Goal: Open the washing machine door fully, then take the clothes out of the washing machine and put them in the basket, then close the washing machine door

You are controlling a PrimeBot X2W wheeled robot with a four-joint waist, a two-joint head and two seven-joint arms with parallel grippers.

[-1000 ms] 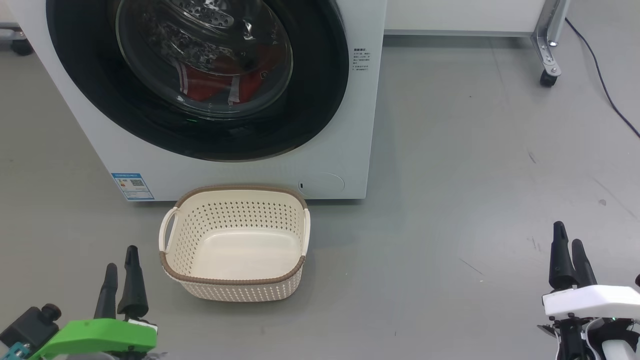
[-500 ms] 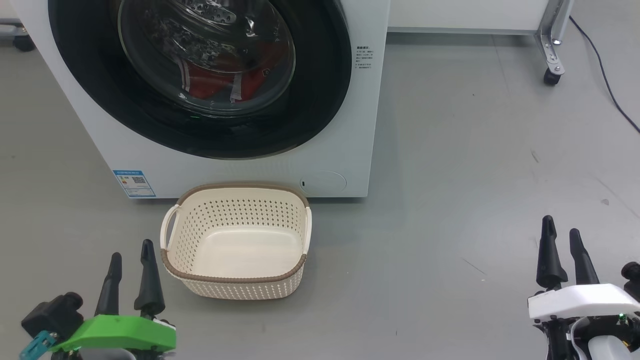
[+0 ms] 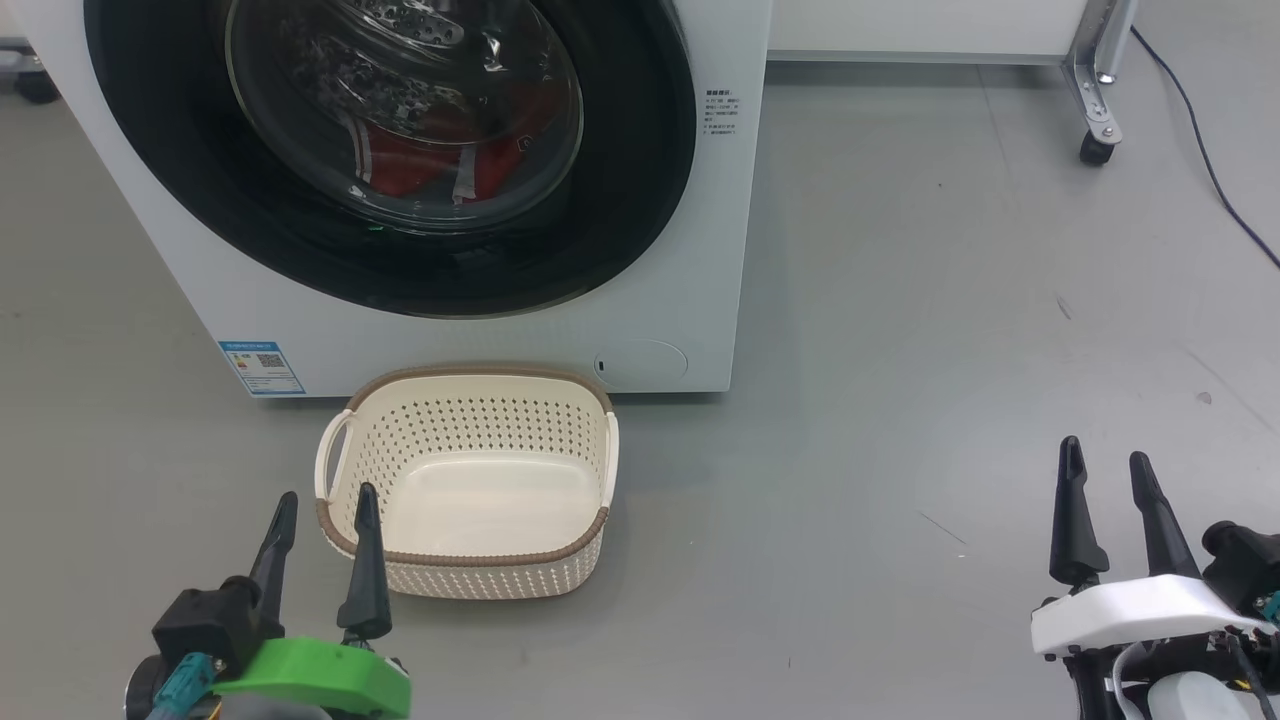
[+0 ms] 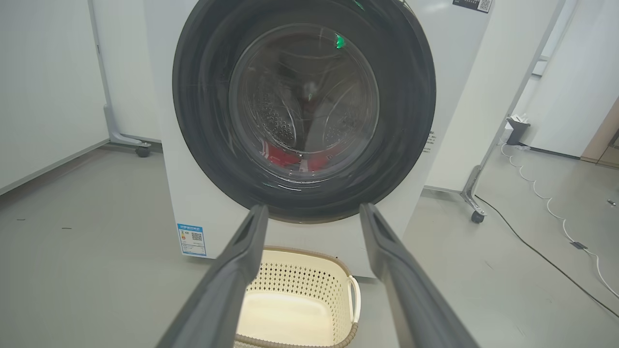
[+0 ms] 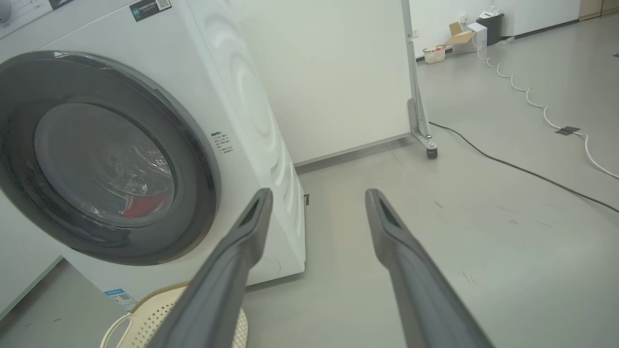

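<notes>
The white washing machine (image 3: 710, 300) stands ahead with its black-rimmed door (image 3: 640, 200) shut. Red clothes (image 3: 420, 170) with white stripes show through the glass. The cream basket (image 3: 465, 378) sits on the floor against the machine's front, with nothing in it. My left gripper (image 3: 327, 495) is open at the basket's near left corner. In the left wrist view the left gripper (image 4: 314, 208) points at the door (image 4: 203, 121), with the clothes (image 4: 280, 157) behind the glass and the basket (image 4: 309, 253) below. My right gripper (image 3: 1104, 450) is open over bare floor at the far right.
A white partition on a metal caster leg (image 3: 1095, 120) stands behind the machine to the right, and a black cable (image 3: 1210, 170) runs across the floor there. The right gripper (image 5: 318, 192) faces grey floor beside the machine (image 5: 242, 96).
My left gripper has moved right and forward to the basket's near left corner. The right gripper has shifted a little to the left. Both stay open.
</notes>
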